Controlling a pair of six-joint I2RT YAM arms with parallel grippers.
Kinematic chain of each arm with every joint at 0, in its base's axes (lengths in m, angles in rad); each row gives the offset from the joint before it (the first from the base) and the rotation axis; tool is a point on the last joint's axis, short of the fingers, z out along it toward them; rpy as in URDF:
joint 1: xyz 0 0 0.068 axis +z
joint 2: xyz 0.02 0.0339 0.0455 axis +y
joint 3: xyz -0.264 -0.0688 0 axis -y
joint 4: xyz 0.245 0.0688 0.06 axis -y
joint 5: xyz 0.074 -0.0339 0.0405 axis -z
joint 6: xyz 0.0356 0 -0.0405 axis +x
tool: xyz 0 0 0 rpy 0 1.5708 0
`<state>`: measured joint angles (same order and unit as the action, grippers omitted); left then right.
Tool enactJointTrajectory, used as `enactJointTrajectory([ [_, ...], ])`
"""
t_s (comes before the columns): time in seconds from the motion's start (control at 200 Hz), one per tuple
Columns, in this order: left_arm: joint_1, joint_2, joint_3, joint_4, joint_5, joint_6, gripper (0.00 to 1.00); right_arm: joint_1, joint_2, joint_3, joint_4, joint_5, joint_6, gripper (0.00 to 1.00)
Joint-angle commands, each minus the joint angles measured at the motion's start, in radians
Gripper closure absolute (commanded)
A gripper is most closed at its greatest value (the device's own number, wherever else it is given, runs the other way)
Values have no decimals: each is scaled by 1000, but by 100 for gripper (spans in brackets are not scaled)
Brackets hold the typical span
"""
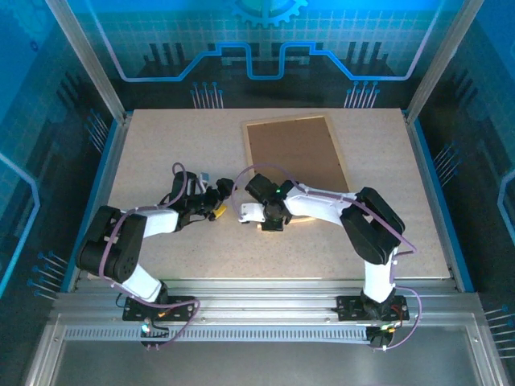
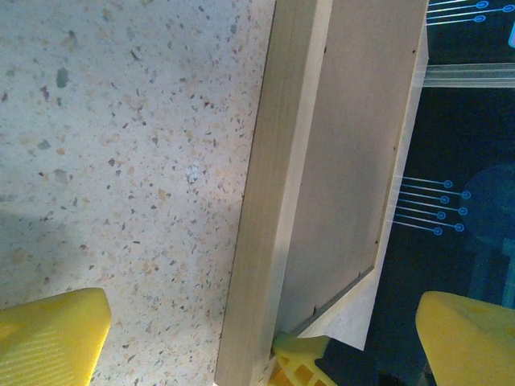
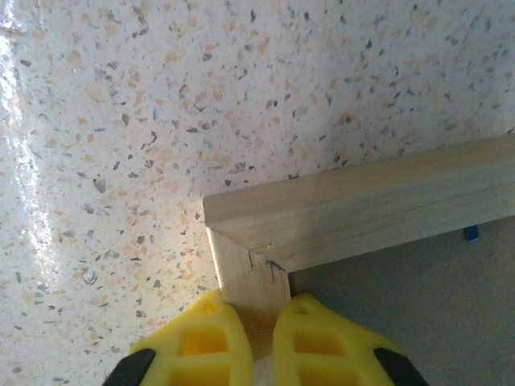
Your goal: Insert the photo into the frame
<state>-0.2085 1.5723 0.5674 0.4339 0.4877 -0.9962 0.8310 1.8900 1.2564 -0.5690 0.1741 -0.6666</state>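
Light-wood frame (image 3: 362, 209), back up, long axis 11-to-5 o'clock; near-left corner clamped by right gripper (image 3: 257, 314); left gripper (image 1: 221, 199) fingers wide apart.

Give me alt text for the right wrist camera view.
The right gripper, with yellow fingers, is shut on the light wood frame just beside its mitred corner. The speckled table lies beyond.

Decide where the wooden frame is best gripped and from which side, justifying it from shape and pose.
Take a thin rail beside a corner, approaching from the near edge. The frame lies on the table, too wide to span, but one rail fits a pinch, as the right hand shut at the near-left corner shows.
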Motion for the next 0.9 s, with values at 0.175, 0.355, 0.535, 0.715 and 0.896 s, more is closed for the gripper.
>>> enactJointTrajectory([
  [0.175,1,17,-27,53,27,-26,1,8,40,-68,-11,-44,13,100],
  [0.355,-26,30,-35,76,30,-48,1,0,12,-14,-48,-83,30,100],
  [0.535,-70,57,-40,124,22,-91,1,-17,-32,50,-104,-119,40,100],
  [0.715,-91,109,-49,217,28,-147,1,-25,-67,65,-109,-134,51,100],
  [0.896,-116,151,-47,287,17,-191,1,-32,-76,61,-100,-140,65,100],
])
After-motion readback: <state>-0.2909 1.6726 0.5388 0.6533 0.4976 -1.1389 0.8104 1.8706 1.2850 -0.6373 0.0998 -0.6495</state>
